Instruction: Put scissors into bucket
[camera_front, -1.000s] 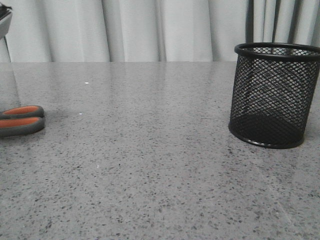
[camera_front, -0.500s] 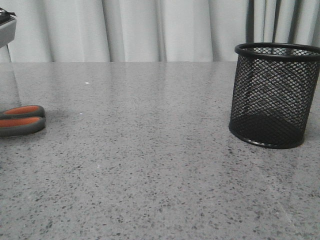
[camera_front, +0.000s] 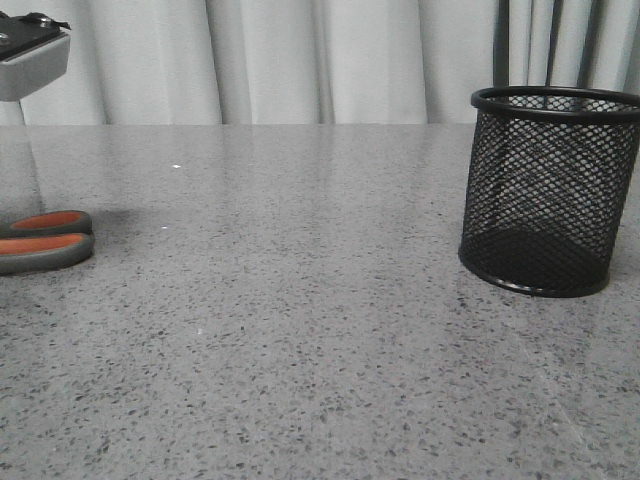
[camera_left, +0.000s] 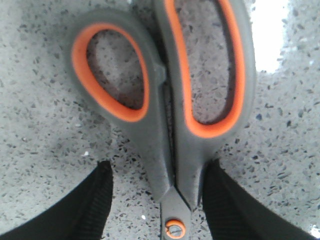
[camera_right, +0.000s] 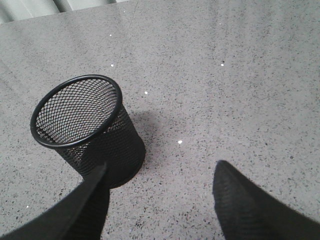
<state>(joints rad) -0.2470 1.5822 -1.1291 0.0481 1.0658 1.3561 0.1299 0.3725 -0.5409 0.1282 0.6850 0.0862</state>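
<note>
Scissors (camera_front: 44, 240) are seen at the far left edge of the front view, lying flat on the grey speckled worktop (camera_front: 300, 330), with only the grey, orange-lined handle loops in frame. The bucket (camera_front: 548, 190) stands upright at the right side of the same view, well apart from them, and nothing is seen through its mesh. A grey part of the left arm (camera_front: 30, 58) is seen at the top left corner, above the handles. In the left wrist view the left hand (camera_left: 165, 200) is spread open, one black finger (camera_left: 95, 200) on either side of the scissors (camera_left: 165, 100) near the orange pivot screw (camera_left: 174, 229); a strip of worktop shows between the handle and one finger, while the other lies just beside it (actual contact cannot be judged). In the right wrist view the right hand (camera_right: 160, 200) is held wide open above the worktop with nothing between its fingers (camera_right: 240, 200), and the bucket (camera_right: 87, 130) stands just beyond one fingertip, apparently empty.
</note>
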